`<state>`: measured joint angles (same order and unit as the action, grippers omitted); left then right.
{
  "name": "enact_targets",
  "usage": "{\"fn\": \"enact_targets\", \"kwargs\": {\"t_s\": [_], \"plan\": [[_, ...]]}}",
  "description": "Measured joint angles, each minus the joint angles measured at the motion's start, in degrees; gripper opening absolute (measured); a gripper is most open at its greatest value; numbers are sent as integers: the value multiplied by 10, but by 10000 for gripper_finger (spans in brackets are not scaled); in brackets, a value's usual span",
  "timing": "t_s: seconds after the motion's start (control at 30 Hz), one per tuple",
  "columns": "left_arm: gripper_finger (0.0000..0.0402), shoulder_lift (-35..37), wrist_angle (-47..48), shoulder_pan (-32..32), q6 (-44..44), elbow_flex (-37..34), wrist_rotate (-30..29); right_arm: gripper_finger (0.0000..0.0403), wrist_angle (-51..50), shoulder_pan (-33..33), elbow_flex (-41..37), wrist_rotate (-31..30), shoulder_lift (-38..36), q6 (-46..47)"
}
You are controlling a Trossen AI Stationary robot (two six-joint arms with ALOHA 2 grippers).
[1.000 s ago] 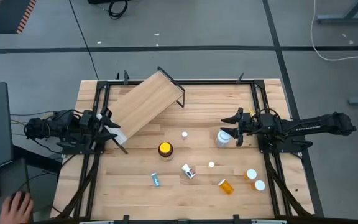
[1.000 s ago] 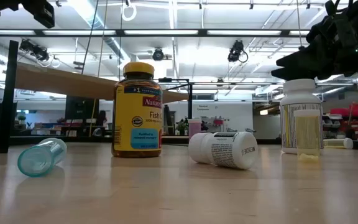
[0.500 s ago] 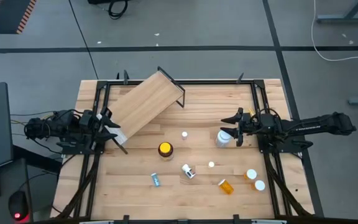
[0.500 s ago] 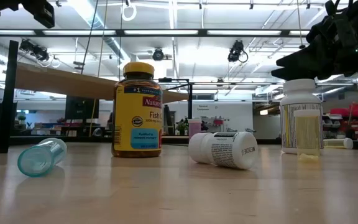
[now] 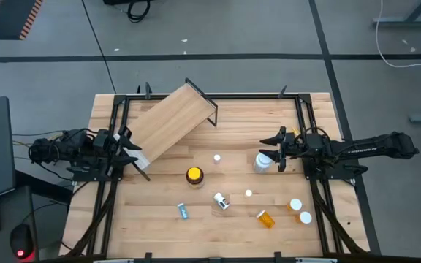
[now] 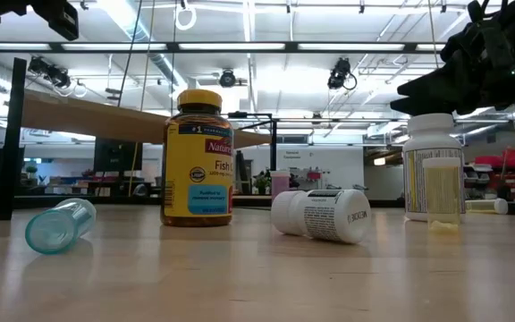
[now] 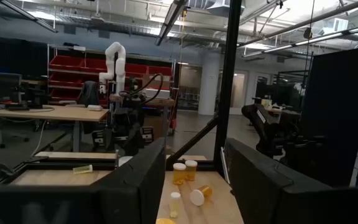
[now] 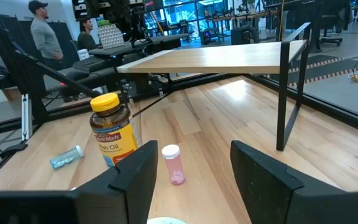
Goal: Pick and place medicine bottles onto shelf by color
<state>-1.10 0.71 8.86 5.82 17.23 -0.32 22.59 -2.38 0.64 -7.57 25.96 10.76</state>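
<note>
My right claw hangs over the white-capped bottle near the bench's right edge, fingers apart. I should drop straight, clamp below the cap, then carry it to the shelf at the far-left corner.

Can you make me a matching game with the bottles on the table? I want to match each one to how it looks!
Things:
1. yellow-lid jar
2. teal vial
3. white bottle with the label
4. shelf

How it looks:
A. lying on its side, left of the jar in the low view
B. standing upright
C. light wood board on black legs
D. lying on its side, right of the jar in the low view

Pairs: 1-B, 2-A, 3-D, 4-C
</note>
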Motion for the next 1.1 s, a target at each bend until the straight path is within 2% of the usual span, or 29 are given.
{"fn": "enact_targets", "kwargs": {"t_s": [1.1], "plan": [[172, 0, 0, 0, -18, 0, -2, 210, 0, 0, 0, 0, 0, 0]]}}
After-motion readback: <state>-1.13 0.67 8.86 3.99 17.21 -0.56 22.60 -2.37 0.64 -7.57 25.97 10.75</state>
